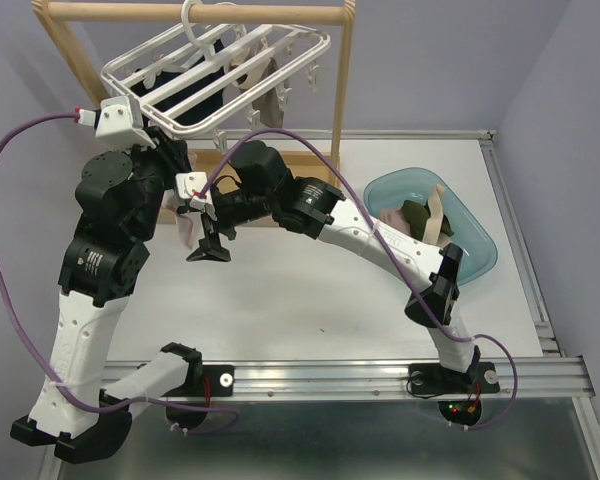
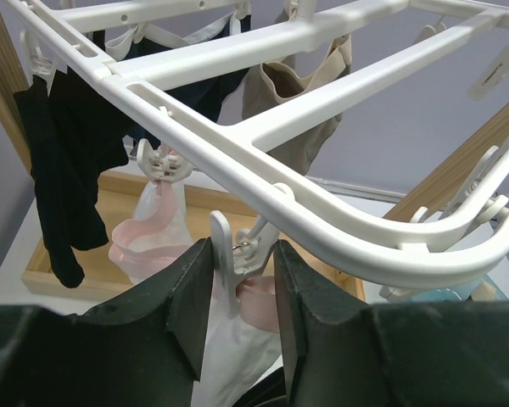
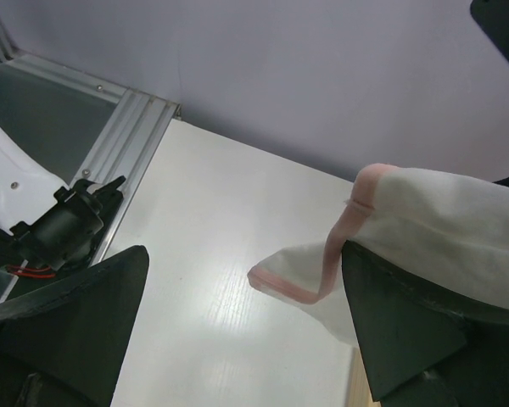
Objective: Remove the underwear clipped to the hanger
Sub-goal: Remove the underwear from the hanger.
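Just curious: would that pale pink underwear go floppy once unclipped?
Probably floppy: the pink underwear sags in folds below its clip. Likely light, since that small clip holds it. Its edge also droops limply off a finger of the right gripper.

The white hanger (image 1: pixel 220 70) hangs tilted from a wooden rail (image 1: pixel 200 13), with dark and beige underwear (image 1: pixel 260 85) dangling beneath. The left arm (image 1: pixel 100 250) reaches up to its near rim. The right arm (image 1: pixel 380 240) stretches leftward, its tool (image 1: pixel 208 246) spread wide. A teal basin (image 1: pixel 485 250) on the tabletop (image 1: pixel 310 300) holds cloth.

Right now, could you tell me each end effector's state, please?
Left end effector: around a clip; partly closed.
Right end effector: open.
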Robot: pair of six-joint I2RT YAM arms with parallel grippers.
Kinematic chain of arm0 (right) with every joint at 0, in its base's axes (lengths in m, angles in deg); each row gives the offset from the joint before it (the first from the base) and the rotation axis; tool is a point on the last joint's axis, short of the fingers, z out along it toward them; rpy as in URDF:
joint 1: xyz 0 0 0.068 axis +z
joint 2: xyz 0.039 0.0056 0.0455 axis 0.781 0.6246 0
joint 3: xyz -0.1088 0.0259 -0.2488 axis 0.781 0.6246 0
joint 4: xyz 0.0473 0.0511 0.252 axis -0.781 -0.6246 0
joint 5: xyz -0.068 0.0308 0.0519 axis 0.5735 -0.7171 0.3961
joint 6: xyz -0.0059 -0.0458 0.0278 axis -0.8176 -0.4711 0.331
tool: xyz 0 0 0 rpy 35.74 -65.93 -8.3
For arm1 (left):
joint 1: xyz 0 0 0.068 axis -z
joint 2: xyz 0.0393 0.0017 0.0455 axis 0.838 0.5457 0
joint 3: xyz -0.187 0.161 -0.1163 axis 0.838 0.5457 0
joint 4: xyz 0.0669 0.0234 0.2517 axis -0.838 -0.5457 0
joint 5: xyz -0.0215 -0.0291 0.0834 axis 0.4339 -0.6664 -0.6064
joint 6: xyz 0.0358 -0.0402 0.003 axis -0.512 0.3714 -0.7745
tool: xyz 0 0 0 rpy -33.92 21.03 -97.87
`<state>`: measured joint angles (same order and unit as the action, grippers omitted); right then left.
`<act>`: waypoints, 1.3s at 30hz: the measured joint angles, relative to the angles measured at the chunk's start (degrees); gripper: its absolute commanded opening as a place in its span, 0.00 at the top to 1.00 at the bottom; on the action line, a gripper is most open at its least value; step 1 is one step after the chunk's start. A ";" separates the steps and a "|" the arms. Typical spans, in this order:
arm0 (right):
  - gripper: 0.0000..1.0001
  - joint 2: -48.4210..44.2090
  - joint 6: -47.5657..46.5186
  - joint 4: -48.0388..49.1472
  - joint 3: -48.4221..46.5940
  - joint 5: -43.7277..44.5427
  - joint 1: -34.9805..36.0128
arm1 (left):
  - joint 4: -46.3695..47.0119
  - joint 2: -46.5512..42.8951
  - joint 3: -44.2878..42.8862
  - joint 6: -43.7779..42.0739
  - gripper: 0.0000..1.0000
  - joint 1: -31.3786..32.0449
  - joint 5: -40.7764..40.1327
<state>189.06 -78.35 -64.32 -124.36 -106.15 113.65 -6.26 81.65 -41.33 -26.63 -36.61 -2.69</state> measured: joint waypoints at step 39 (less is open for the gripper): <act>0.00 0.09 -0.46 0.02 -1.11 -0.02 0.02 | 1.73 0.42 -1.07 -3.10 0.41 1.11 0.28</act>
<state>189.14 -78.81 -64.30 -125.48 -106.17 113.67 -4.54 82.07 -42.40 -29.73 -35.50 -2.40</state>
